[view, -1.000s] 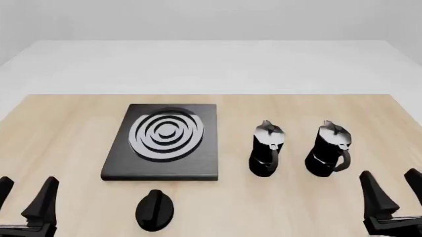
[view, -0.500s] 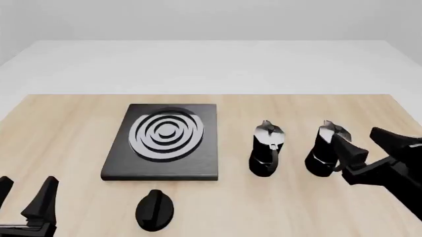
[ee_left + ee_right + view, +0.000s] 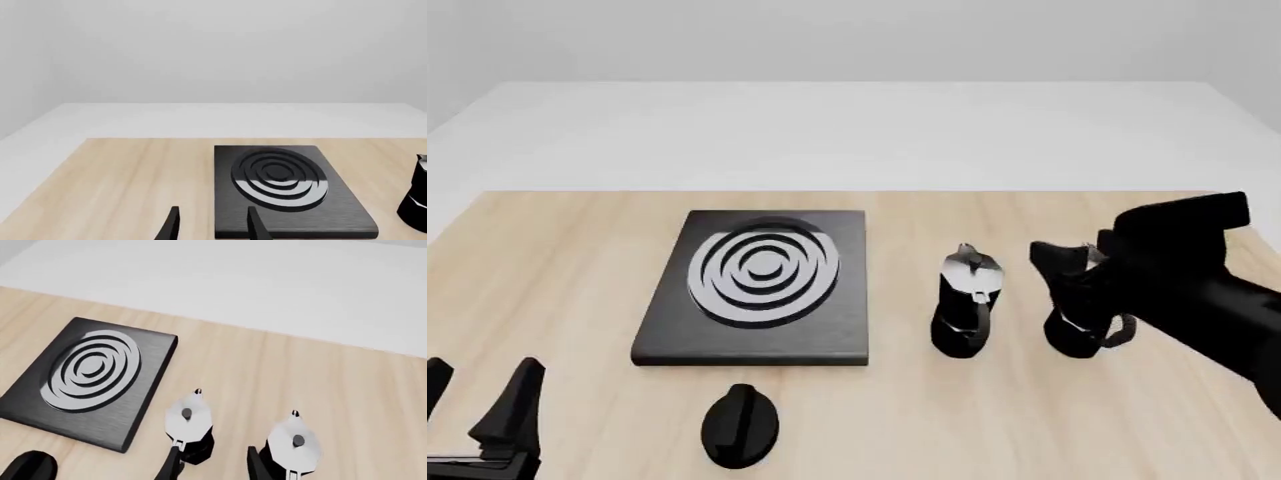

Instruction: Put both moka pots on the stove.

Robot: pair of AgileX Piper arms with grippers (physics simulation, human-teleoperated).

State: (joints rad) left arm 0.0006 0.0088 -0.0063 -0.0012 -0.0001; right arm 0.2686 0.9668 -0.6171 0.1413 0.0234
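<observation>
Two glossy black moka pots with silver lids stand on the table right of the stove [image 3: 761, 290]. The left moka pot [image 3: 965, 305] is in full view. The right moka pot [image 3: 1078, 335] is partly covered by my right gripper [image 3: 1077, 262], which hovers open above it with nothing held. In the right wrist view, both pots [image 3: 189, 425] [image 3: 293, 447] sit below the spread fingers [image 3: 257, 466], with the stove [image 3: 93, 380] off to one side. My left gripper [image 3: 481, 420] stays open at the near left corner; its wrist view shows the stove [image 3: 280, 185] ahead of it.
A round black knob [image 3: 739, 425] lies on the table just in front of the stove's near edge. One moka pot [image 3: 417, 200] shows at the edge of the left wrist view. The wooden tabletop [image 3: 561, 260] ends at a white floor behind.
My right arm has risen from the near right corner and swung forward and left, now hanging over the right moka pot. Neither the left gripper nor the pots have moved.
</observation>
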